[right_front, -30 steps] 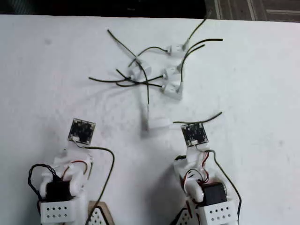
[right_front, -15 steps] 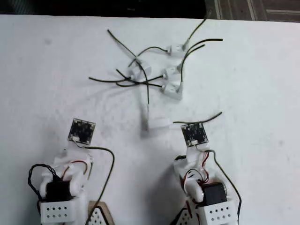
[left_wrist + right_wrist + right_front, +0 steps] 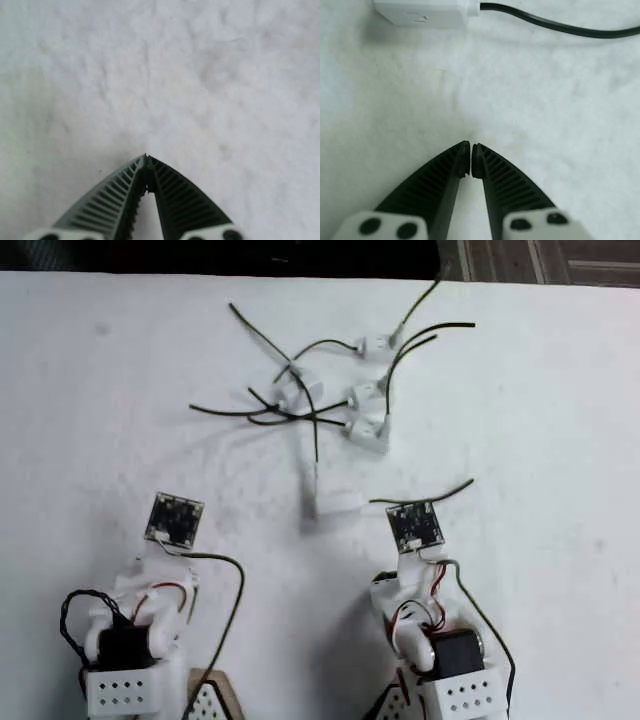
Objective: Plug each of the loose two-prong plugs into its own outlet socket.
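Most likely a small robotics lab or maker's workbench. Plain white, faintly mottled tabletop, viewed from above. Along its near edge, a white plastic robot arm with bare red and black wiring and a second arm like it, each carrying a small bare square circuit board. Towards the far edge, a tangle of small white plug and socket pieces with cut-off black cords. Beyond the far edge, dark floor.

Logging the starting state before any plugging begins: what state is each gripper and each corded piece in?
Left gripper: shut, empty, over bare table.
Right gripper: shut, empty.
White corded block: lying alone on the table, ungripped.
Tangled plug cluster: loose on the table, cords crossing.
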Motion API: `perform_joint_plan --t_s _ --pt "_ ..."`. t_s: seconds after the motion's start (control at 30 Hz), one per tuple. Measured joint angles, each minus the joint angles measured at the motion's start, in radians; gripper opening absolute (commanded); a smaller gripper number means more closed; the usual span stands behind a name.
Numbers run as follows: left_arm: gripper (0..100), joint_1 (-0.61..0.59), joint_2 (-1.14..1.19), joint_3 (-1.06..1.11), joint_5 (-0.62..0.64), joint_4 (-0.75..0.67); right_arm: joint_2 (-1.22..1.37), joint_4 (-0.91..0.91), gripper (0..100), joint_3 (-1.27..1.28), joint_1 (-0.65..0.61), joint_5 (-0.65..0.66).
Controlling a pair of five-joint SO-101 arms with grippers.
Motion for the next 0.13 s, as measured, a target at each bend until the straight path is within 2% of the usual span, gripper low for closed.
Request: perform_joint_plan --t_s 0.13 --pt "2 0.0 0.0 0.0 0.0 0.0 0.0 0.0 1.9 0.0 0.0 0.0"
